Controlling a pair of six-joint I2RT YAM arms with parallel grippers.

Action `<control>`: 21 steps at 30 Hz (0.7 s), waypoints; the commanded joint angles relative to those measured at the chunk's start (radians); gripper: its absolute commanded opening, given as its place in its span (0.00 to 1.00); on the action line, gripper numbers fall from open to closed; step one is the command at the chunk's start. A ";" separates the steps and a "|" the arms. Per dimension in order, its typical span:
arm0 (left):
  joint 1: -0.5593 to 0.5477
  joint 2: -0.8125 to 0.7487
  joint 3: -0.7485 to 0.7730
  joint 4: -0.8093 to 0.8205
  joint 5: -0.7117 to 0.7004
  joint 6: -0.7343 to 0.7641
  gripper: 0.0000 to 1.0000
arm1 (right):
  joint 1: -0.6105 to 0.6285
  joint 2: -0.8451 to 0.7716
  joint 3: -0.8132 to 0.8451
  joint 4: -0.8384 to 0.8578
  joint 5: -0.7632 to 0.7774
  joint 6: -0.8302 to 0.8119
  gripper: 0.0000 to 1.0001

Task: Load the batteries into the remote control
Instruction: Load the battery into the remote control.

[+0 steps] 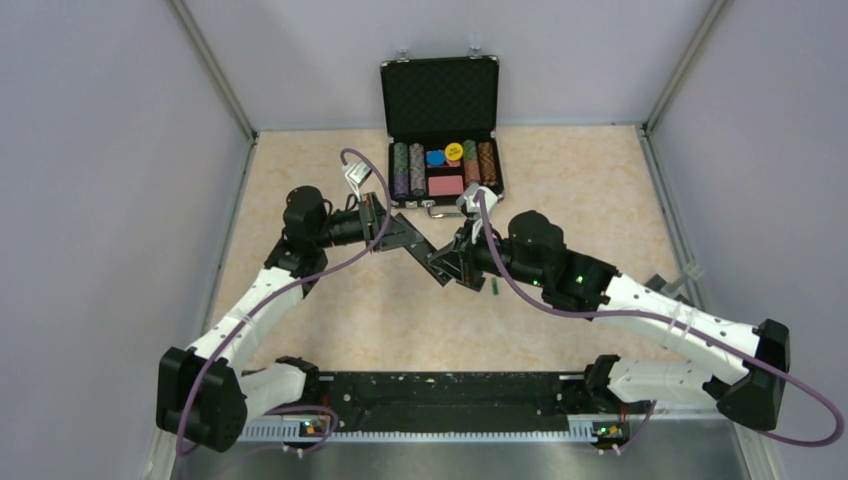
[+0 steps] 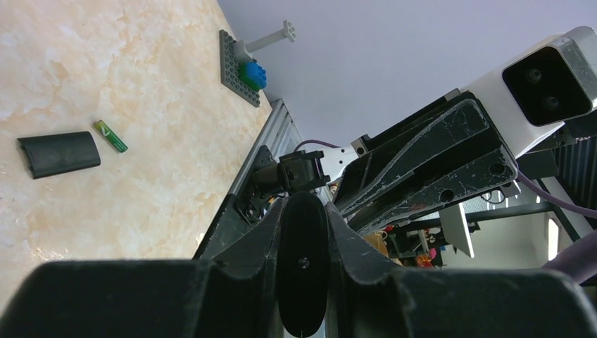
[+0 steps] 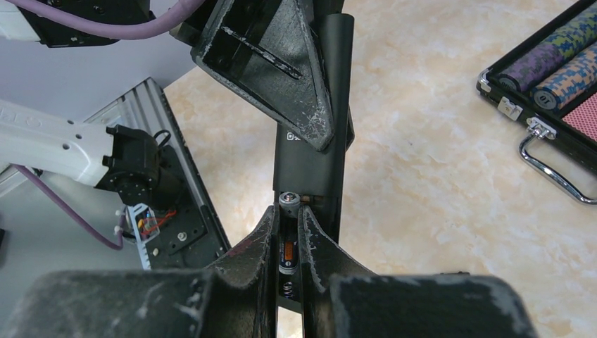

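The remote control [image 1: 428, 256] is a slim black bar held above the table between both grippers. My left gripper [image 1: 405, 238] is shut on its far end; the left wrist view shows that end as a black oval [image 2: 303, 260] clamped between the fingers. My right gripper [image 3: 288, 211] is shut on a battery [image 3: 288, 246], dark with an orange mark and a silver tip, set lengthwise in the remote's [image 3: 310, 155] open recess, with a spring below it. A second, green battery [image 2: 110, 136] lies on the table beside the black cover piece [image 2: 58, 153]; it also shows in the top view [image 1: 494, 288].
An open black case of coloured chips [image 1: 440, 130] stands at the back centre, its metal handle [image 3: 556, 169] towards the arms. A grey brick plate with a blue and green brick [image 2: 239, 63] lies by the right rail. Walls enclose the table on three sides.
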 commanded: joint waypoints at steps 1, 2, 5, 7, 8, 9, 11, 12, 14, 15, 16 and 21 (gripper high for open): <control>-0.002 -0.002 0.024 0.071 -0.013 -0.016 0.00 | 0.017 -0.002 -0.002 0.032 -0.005 -0.005 0.02; -0.003 -0.002 0.023 0.071 -0.015 -0.017 0.00 | 0.017 -0.002 -0.003 0.031 -0.006 -0.005 0.02; -0.003 -0.004 0.023 0.075 -0.021 -0.020 0.00 | 0.019 -0.004 -0.011 0.022 -0.003 -0.008 0.02; -0.003 -0.005 0.023 0.076 -0.021 -0.021 0.00 | 0.020 -0.009 -0.017 0.014 0.003 -0.011 0.02; -0.002 -0.004 0.022 0.076 -0.021 -0.020 0.00 | 0.020 -0.010 -0.019 0.011 0.005 -0.012 0.02; -0.002 -0.005 0.023 0.076 -0.019 -0.020 0.00 | 0.020 -0.010 -0.019 0.003 0.008 -0.015 0.03; -0.002 -0.005 0.020 0.077 -0.016 -0.018 0.00 | 0.021 -0.010 -0.014 -0.014 0.011 -0.024 0.04; -0.003 -0.004 0.019 0.077 -0.016 -0.017 0.00 | 0.020 -0.010 -0.012 -0.022 0.012 -0.029 0.05; -0.002 -0.004 0.017 0.078 -0.017 -0.017 0.00 | 0.019 -0.010 -0.009 -0.037 0.015 -0.037 0.06; -0.003 -0.003 0.016 0.080 -0.016 -0.018 0.00 | 0.020 -0.010 -0.006 -0.042 0.015 -0.042 0.06; -0.003 -0.002 0.015 0.081 -0.016 -0.019 0.00 | 0.020 -0.010 -0.003 -0.046 0.015 -0.046 0.06; -0.003 -0.003 0.011 0.094 -0.015 -0.029 0.00 | 0.021 -0.005 0.002 -0.058 0.013 -0.057 0.09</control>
